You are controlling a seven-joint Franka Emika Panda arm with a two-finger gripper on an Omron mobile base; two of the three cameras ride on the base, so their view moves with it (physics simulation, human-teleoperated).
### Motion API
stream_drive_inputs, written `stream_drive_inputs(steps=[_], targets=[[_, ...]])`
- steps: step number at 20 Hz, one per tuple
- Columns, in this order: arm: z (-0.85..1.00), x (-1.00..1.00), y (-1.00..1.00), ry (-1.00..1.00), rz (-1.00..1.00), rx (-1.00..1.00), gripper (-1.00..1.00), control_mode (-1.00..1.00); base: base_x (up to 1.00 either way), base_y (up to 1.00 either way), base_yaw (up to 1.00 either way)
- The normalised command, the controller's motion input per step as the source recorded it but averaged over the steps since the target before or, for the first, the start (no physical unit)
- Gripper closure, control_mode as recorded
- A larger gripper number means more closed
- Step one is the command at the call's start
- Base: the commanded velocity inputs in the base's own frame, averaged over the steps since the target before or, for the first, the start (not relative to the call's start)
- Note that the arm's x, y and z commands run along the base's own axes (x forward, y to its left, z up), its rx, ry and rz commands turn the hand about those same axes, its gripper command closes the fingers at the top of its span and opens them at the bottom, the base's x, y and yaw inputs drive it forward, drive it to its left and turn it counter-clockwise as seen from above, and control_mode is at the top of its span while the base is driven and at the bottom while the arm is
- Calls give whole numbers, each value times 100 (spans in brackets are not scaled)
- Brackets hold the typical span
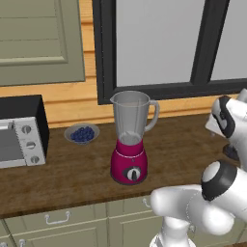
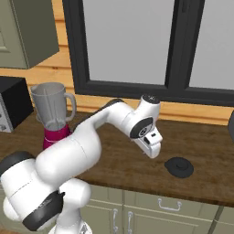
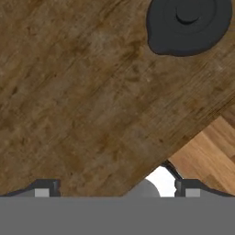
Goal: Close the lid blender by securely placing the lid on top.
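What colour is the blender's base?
Magenta, with a dark dial; the blender shows best in the left base view.

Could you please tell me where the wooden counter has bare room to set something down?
Bare wood lies between the magenta-based blender and the round black lid, beneath the open gripper. The front strip of the wooden counter is free too. It is crowded between the toaster oven and blueberry bowl.
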Motion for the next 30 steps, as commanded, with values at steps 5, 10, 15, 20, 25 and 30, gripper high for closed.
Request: stream_drive_inputs(steps=[5, 10, 15, 20, 25, 30], targets=[[-20, 42, -57, 8, -2, 0, -100, -100, 0, 0, 0], [-2, 9, -87, 5, 0, 6, -100, -100, 0, 0, 0], [-28, 1, -61, 6, 0, 4, -100, -100, 0, 0, 0], [-22, 0, -70, 3, 0, 9, -100, -100, 0, 0, 0], [-28, 17, -31, 9, 0, 4, -100, -100, 0, 0, 0], [-23, 16, 4, 8, -1, 0, -100, -100, 0, 0, 0]])
